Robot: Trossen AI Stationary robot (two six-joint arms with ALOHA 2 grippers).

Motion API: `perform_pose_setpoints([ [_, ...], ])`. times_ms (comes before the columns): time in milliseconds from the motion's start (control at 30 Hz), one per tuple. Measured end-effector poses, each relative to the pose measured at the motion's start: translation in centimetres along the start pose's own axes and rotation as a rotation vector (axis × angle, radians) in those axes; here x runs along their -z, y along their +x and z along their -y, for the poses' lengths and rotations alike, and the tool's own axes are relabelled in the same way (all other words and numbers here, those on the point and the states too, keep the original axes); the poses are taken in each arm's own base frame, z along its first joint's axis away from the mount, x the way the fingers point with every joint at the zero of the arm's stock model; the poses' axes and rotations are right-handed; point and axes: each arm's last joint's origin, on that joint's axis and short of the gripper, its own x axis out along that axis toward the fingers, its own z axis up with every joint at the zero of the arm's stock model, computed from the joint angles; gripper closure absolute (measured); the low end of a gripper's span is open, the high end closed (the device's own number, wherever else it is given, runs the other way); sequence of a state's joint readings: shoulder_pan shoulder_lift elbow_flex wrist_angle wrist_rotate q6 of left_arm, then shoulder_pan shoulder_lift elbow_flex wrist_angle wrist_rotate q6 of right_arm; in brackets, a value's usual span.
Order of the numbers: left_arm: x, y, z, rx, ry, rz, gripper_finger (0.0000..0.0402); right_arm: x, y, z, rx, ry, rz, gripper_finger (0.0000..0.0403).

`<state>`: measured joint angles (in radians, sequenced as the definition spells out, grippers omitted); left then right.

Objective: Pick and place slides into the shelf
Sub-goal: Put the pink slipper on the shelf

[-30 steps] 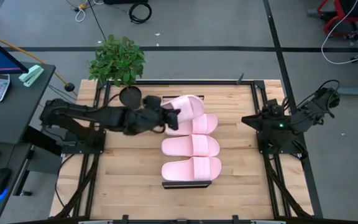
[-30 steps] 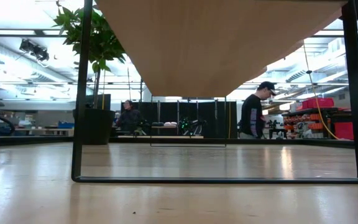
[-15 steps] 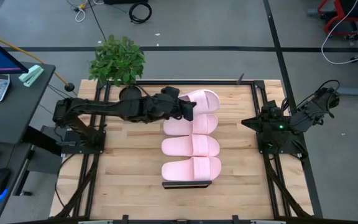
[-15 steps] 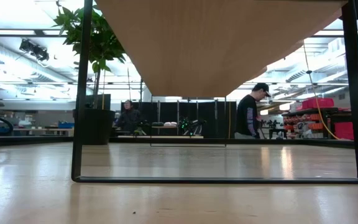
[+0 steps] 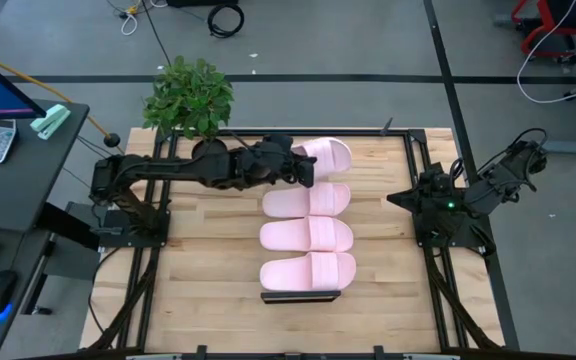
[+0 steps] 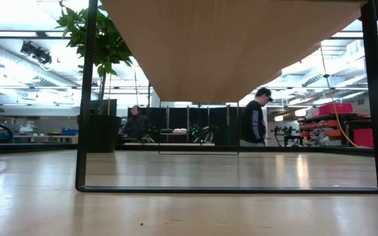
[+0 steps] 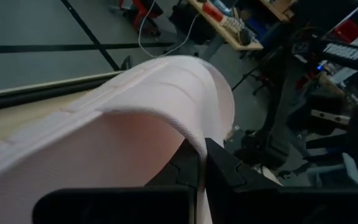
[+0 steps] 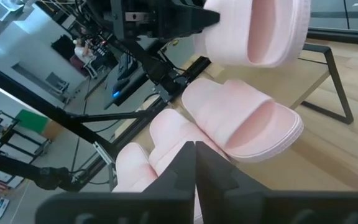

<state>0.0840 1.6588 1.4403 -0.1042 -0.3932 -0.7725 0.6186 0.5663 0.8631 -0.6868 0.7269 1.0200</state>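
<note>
Four pale pink slides are showing in the high view: three (image 5: 306,235) are lying in a column at the frame's centre on the shelf (image 5: 300,295), and a fourth slide (image 5: 325,154) is sitting above them, lifted clear in the right wrist view. Each long axis is running left to right, with the open toes on the right. The left gripper (image 5: 298,166) is clamping the fourth slide's strap end. A potted plant (image 5: 188,96) is standing at upper left. The right gripper (image 5: 400,195) is waiting at centre right, fingers closed together with nothing between them.
</note>
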Motion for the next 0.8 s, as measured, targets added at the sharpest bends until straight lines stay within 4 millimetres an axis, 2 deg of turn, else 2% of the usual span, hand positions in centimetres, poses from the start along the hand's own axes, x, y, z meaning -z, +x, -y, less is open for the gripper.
perform_pose_setpoints([
  [233,0.8,1.4,-0.5,-0.02,0.016,-0.006,0.039,0.1,0.2,-0.1,0.009,0.001,0.001,0.0393],
  [467,3.1,3.1,-0.7,-0.042,0.023,-0.043,0.039,0.3,0.6,-0.4,0.017,0.003,-0.004,0.0394],
  [633,4.0,3.5,-0.6,-0.039,-0.015,-0.068,0.039,0.4,0.7,-0.4,0.02,0.005,-0.007,0.0393],
  [800,3.9,3.6,-0.8,-0.041,-0.013,-0.084,0.039,0.4,0.7,-0.4,0.021,0.006,-0.006,0.0395],
])
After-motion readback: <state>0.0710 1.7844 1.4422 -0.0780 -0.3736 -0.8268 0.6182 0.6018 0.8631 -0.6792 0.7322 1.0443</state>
